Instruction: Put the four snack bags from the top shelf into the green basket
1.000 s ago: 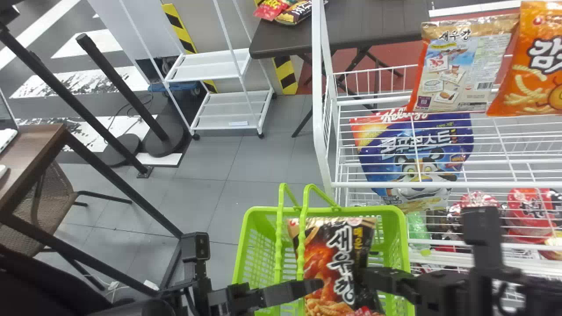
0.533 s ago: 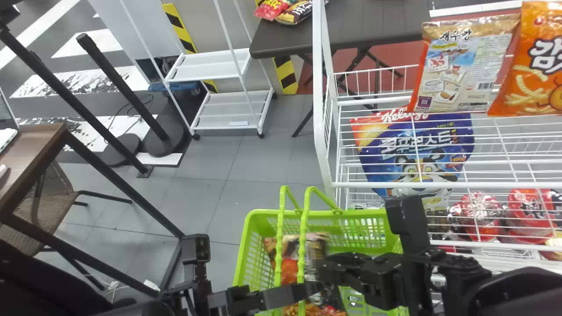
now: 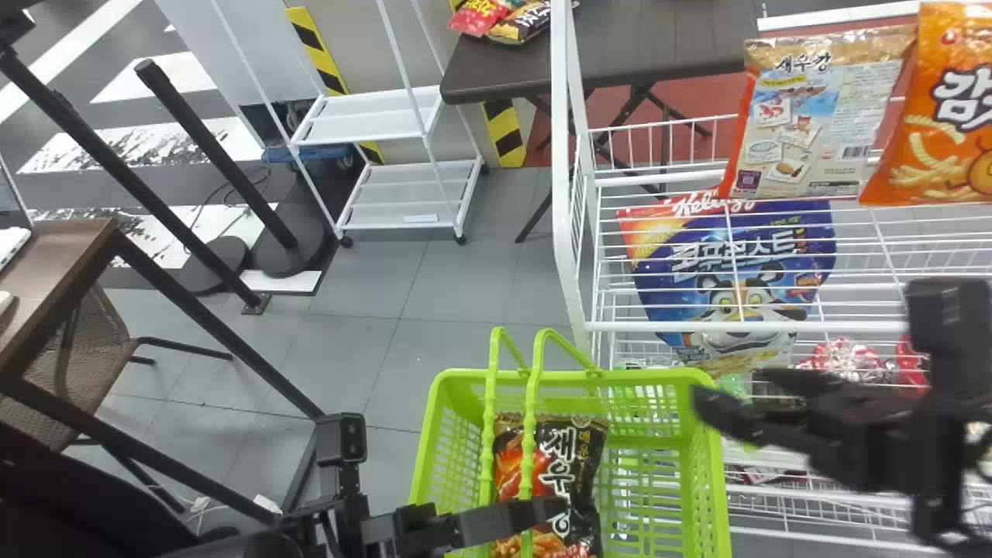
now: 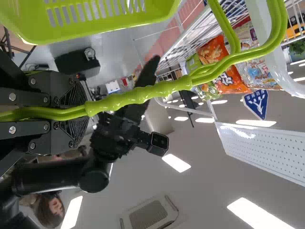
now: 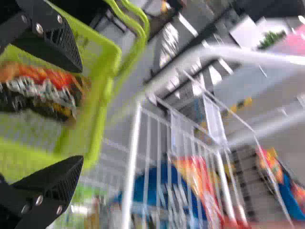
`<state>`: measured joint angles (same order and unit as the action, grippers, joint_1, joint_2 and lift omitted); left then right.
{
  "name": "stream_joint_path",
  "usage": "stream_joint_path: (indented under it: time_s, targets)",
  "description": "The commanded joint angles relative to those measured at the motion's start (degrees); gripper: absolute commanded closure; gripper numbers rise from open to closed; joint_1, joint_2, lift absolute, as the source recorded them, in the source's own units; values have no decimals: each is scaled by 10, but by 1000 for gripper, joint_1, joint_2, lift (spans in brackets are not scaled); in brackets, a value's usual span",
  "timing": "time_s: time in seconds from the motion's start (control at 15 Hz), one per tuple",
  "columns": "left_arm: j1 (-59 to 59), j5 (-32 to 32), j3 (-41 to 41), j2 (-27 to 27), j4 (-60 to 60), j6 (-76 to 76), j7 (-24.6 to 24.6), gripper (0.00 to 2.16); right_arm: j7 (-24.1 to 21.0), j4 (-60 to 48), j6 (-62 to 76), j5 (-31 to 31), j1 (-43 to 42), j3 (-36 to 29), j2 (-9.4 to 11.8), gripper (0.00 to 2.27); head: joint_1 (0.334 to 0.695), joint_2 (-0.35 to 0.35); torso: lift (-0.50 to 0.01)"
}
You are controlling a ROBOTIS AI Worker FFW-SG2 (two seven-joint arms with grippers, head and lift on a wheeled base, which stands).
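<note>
one dark snack bag (image 3: 583, 449) lies in the green basket (image 3: 701, 449), lower center; the right end effector (image 3: 707, 407), lower right, gapes open, the left end effector (image 3: 554, 510) grips the handles (image 3: 493, 411).

Over the right half of the basket (image 3: 701, 465) there is open room down to the mesh floor. On the left, the handles (image 3: 530, 442) stand above the bag (image 3: 580, 465), with the left gripper (image 3: 542, 511) closed round them, crowding entry from above. The post (image 3: 568, 194) edges the rack, and wires cross before the blue bag (image 3: 763, 267). Higher up, a gap opens between post and pale bag (image 3: 821, 116); the latter sits close against the orange bag (image 3: 942, 139), leaving little finger room.
</note>
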<state>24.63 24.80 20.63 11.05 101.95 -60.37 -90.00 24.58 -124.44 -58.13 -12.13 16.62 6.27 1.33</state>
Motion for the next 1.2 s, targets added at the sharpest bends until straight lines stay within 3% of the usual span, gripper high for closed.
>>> stream_joint_path:
  time_s: [0.0, 0.33, 0.93, 1.07, 1.13]
  targets:
    - [1, 2, -1, 2, 0, -1, -6, 2148, -20, 4, -2, 12, -42, -46, 1, 63, 695, 259, 0]
    - [6, 7, 6, 3, 2, 1, -6, 2148, -58, 193, 155, 41, -193, -36, -1, 63, 695, 111, 0]
    - [7, 8, 13, 2, -4, 1, -6, 2145, -178, 526, 315, 121, -404, 60, -13, 46, 695, 107, 0]
    - [7, 8, 13, 2, -5, 1, -6, 2148, -177, 561, 313, 127, -427, 64, -14, 292, 695, 108, 0]
    - [7, 8, 13, 2, -5, 1, -6, 2145, -174, 566, 311, 127, -432, 69, -14, 711, 695, 109, 0]
